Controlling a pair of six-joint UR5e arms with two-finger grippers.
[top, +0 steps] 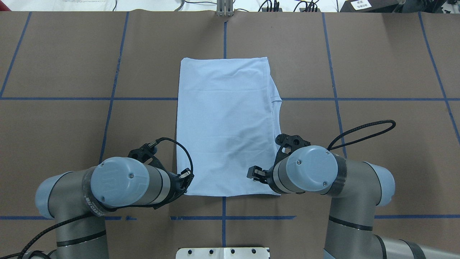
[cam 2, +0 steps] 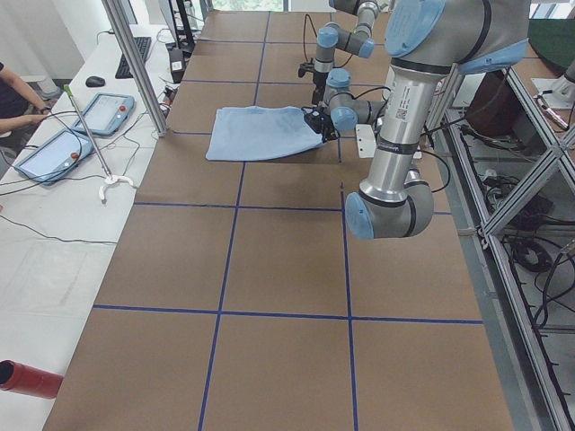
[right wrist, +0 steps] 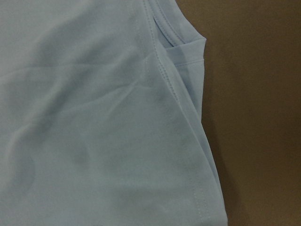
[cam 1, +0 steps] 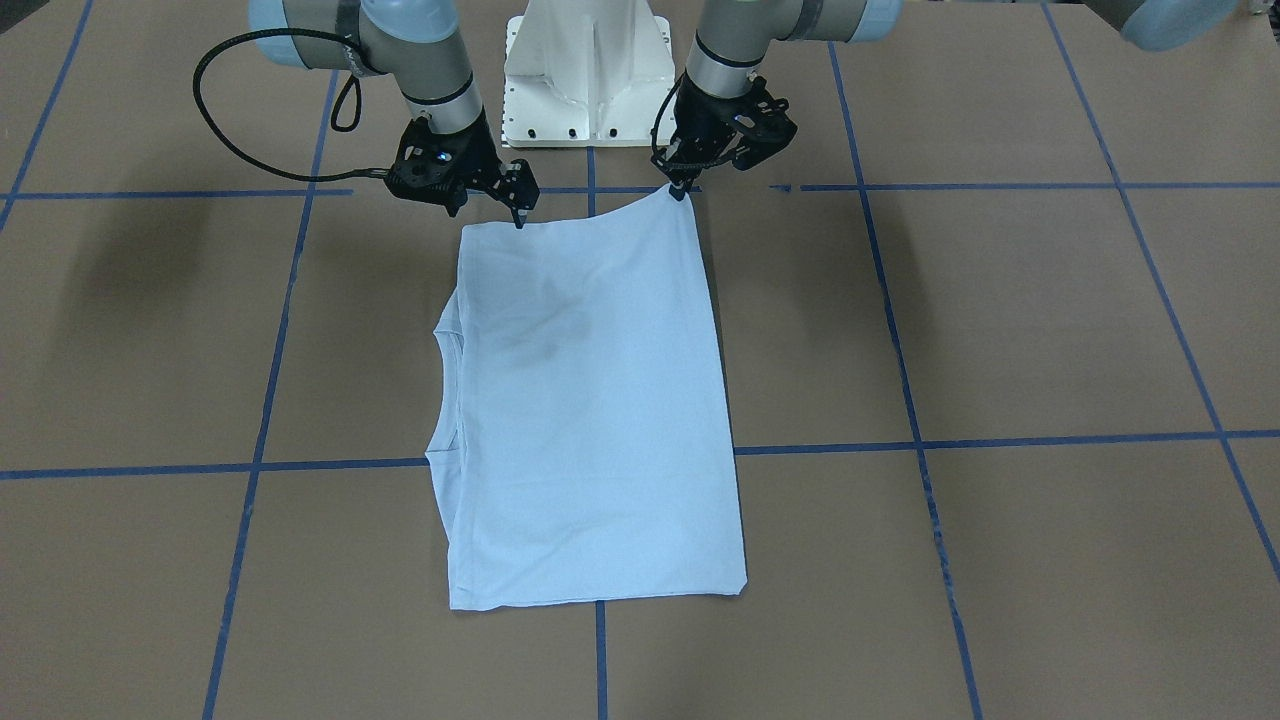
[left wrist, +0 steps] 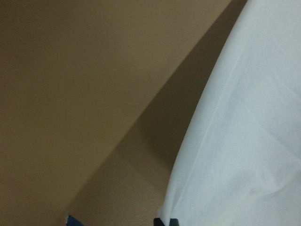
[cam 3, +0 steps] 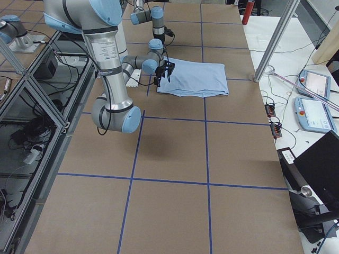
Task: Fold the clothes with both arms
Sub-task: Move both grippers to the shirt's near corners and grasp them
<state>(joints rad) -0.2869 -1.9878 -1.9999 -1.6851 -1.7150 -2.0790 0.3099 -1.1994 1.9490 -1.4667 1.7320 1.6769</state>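
1. The left gripper point(cam 1: 683, 188) is pinched on the T-shirt point(cam 1: 590, 420) at the corner nearest the robot on the robot's left. The corner is drawn up into a small peak off the bench point(cam 1: 1000, 320). In the left wrist view the cloth hangs from a dark fingertip at the bottom of the frame, with its shadow on the bench beside it.

2. The right gripper point(cam 1: 519, 212) hovers above the same robot-side hem, a little way in from the corner on the robot's right. Its jaws are spread wide open. The right wrist view shows only cloth and no fingers.

3. The T-shirt is light blue and folded into a long rectangle. It lies in the middle of the bench, running from the robot-side edge toward the far edge. Apart from the raised corner it lies flat. The neck opening point(cam 1: 445, 338) is on the long side toward the robot's right. A faint dark patch shows through the cloth near it, possibly a print on a lower layer.

4. The bench is brown and marked with blue tape lines point(cam 1: 1000, 440). The white pedestal base point(cam 1: 588, 70) stands at the middle of the robot-side edge.
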